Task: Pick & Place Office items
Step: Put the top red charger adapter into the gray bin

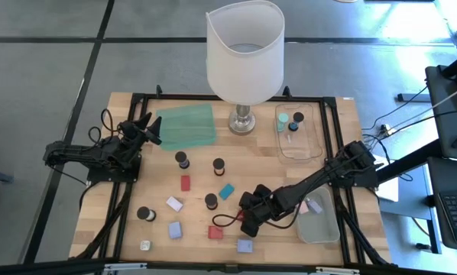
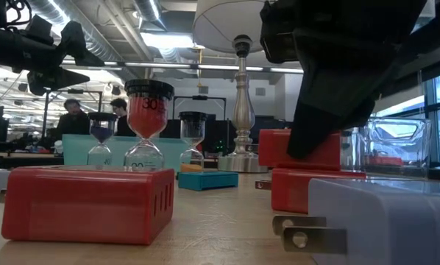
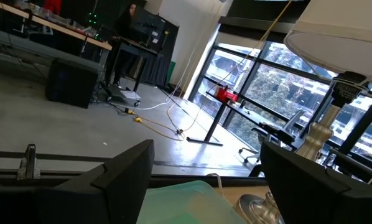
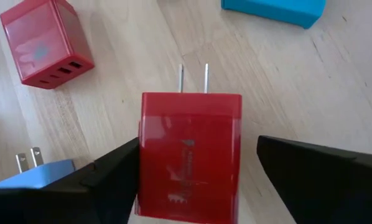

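Wooden bench (image 1: 129, 107), black frame along its edges. Far side: green bin (image 1: 186, 126), lamp base (image 1: 243, 122), clear tray (image 1: 303, 145). A second clear tray (image 1: 324, 229) at the right near corner. Scattered on the near half: red chargers (image 1: 186, 182), blue and lavender blocks (image 1: 174, 230), small sand timers (image 1: 182, 160), a teal block (image 1: 226, 191).

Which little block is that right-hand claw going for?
Find the white-shaded lamp, then look to the table's front edge, where the right gripper hangs. Between its fingers lies a red plug block, prongs pointing away; the other red block nearby shows its ports instead.
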### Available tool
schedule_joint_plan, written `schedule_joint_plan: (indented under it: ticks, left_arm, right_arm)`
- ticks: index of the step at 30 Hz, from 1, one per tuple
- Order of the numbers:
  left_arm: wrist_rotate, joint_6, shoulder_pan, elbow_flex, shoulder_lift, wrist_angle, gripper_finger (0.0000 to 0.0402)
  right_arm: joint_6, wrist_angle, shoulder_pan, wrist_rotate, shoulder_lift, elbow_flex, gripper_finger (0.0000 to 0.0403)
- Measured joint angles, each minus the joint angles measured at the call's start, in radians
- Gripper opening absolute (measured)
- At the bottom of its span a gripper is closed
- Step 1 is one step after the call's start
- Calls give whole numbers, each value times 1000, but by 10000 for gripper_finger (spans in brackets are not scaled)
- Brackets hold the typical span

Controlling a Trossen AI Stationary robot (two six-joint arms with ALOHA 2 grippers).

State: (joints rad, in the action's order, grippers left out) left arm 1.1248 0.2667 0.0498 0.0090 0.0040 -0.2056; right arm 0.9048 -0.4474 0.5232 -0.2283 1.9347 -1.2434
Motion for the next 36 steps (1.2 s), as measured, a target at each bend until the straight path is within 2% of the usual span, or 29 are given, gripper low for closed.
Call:
schedule_joint_plan:
  ticks: [12,15,21,27,32,36]
  left_arm:
    - [0,0,0,0,0,0,290]
    - [0,0,0,0,0,0,290]
    - [0,0,0,0,0,0,290]
    - [0,0,0,0,0,0,290]
    - [0,0,0,0,0,0,290]
    - [0,0,0,0,0,0,290]
  right_arm:
    - [0,2,3,0,-3,0,225]
    - [-7,-1,9,-25,-21,2,222]
    - [-26,-30,12,-97,-96,2,243]
    - [-1,-194,12,-182,-218,1,234]
    - [86,-398,30,-246,-342,1,226]
    - [176,-552,77,-322,-432,1,235]
